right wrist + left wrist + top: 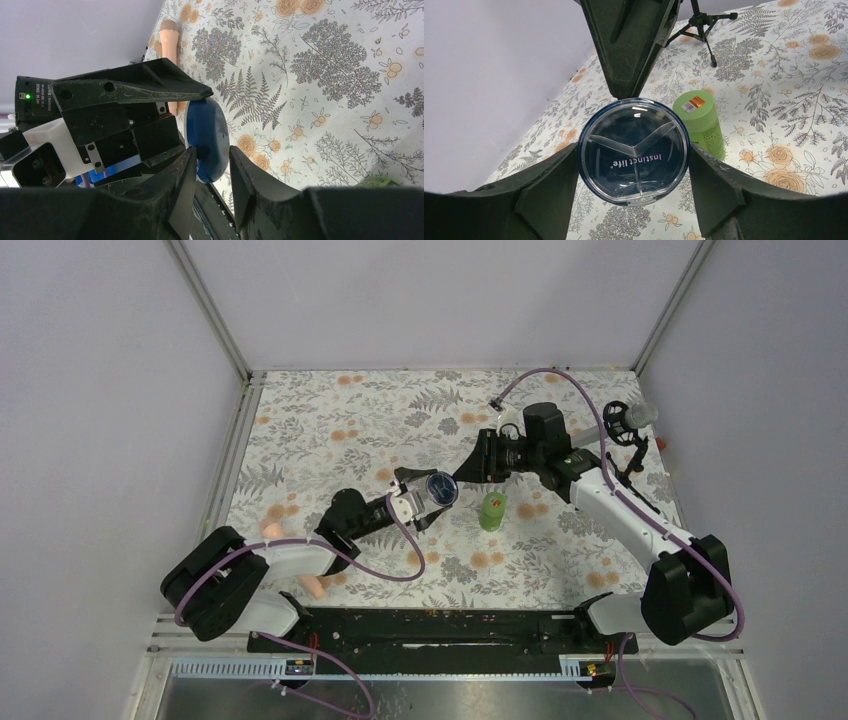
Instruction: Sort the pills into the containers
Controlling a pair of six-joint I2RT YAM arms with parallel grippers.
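The lidded dark-blue jar (pixel 440 487), three-parted inside, is grasped by the left pincer (pixel 633 155), its rim pinched by the right pincer (pixel 212 152); the green bottle (pixel 701 122) is capped

Left arm: lies low and reaches from its base toward 2 o'clock in the top view.
Left end effector (pixel 440 490): fingers spread wide, one on each side of the blue jar (pixel 633 150), holding it.
Right arm: stretches toward 10 o'clock, then the wrist bends toward 8 o'clock.
Right end effector (pixel 212 150): fingers nearly together, pinching the jar's edge.
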